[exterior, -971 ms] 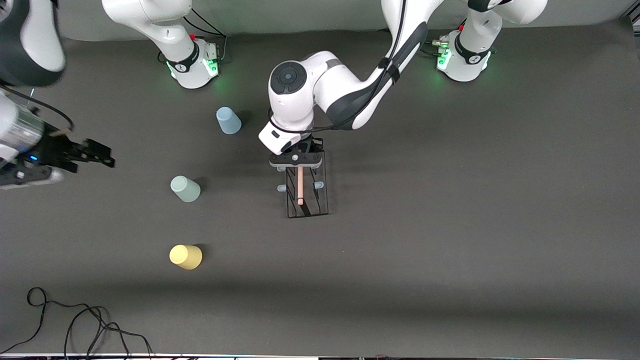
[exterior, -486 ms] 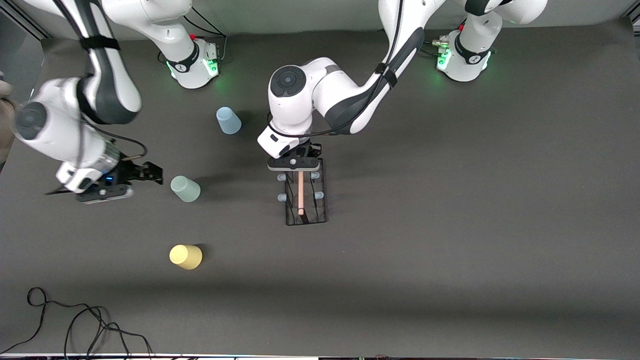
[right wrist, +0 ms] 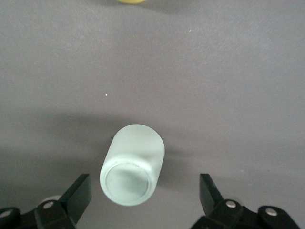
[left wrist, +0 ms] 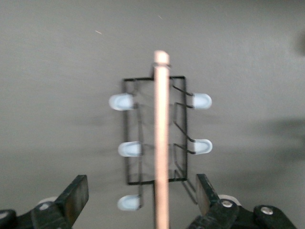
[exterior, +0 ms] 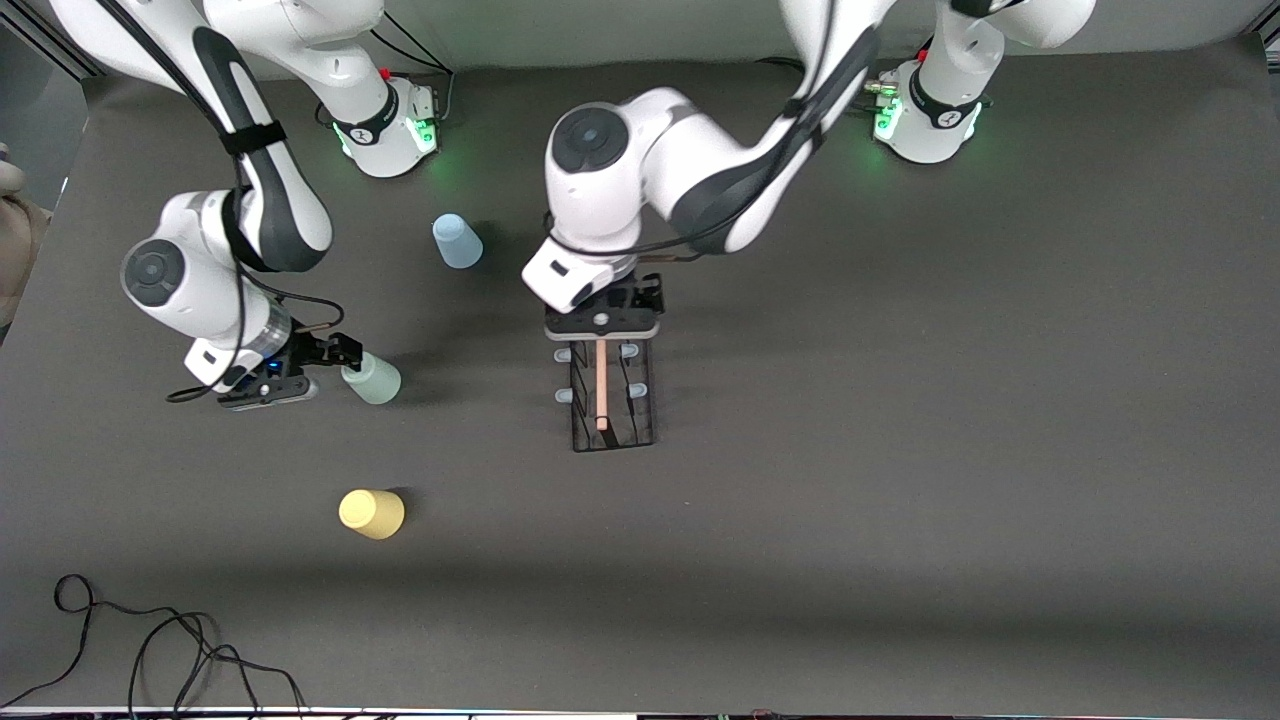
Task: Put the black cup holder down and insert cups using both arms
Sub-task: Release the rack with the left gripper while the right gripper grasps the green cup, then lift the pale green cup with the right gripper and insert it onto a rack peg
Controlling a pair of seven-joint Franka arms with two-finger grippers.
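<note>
The black cup holder [exterior: 610,400] stands on the mat in the middle of the table, its wooden handle [left wrist: 161,119] running between pale blue pegs. My left gripper [exterior: 601,340] [left wrist: 142,191] hangs open over the handle's end nearest the arm bases, both fingers clear of the rod. My right gripper [exterior: 340,355] [right wrist: 143,191] is open beside the mint green cup [exterior: 372,378] [right wrist: 133,164], which stands base up between its fingers without touching them. The light blue cup [exterior: 456,241] sits nearer the bases. The yellow cup [exterior: 372,513] [right wrist: 131,1] sits nearer the front camera.
A loose black cable [exterior: 150,640] lies at the table's near corner on the right arm's end. The two arm bases [exterior: 385,130] [exterior: 925,115] stand along the table's back edge. The left arm's elbow [exterior: 600,170] hangs over the mat between its base and the holder.
My left gripper has opened and let go of the holder's handle; the holder now rests on the mat. My right arm swung in from the table's end to the mint green cup.
</note>
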